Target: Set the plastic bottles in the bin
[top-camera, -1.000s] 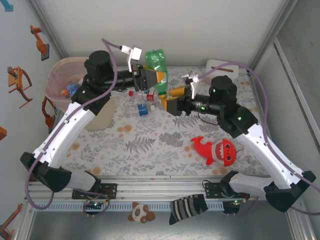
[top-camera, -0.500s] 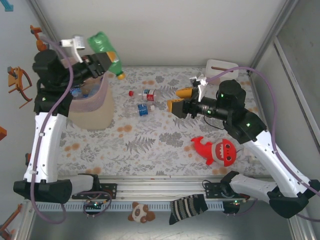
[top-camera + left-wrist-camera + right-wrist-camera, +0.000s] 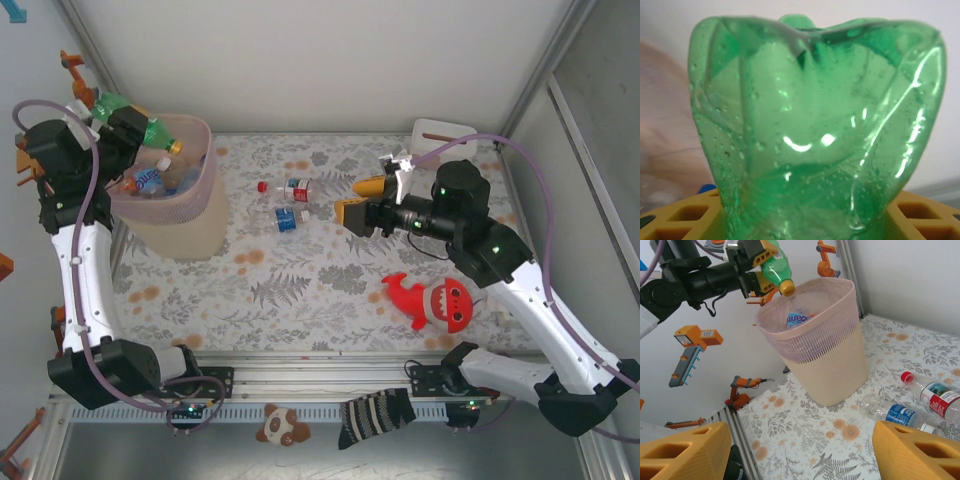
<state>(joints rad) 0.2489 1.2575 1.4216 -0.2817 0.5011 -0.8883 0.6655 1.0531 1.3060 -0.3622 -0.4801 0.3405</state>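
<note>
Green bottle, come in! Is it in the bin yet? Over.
Left end effector shut on green bottle, cap over bin rim. Right end effector open, empty. Nothing blocking.

**Bin** [image 3: 190, 230]: pinkish translucent, slotted wall, upright at far left. Several bottles [image 3: 148, 180] are seen inside, incl. one w/ blue label.
**Green bottle** [image 3: 148, 130]: crumpled and held aloft at the bin's far-left rim, orange cap tilted down over the opening.
**Red-label bottle** [image 3: 292, 187] and **blue-label bottle** [image 3: 287, 218]: clear, laid flat right of the bin and apart from it, the blue-label one nearer.
</note>
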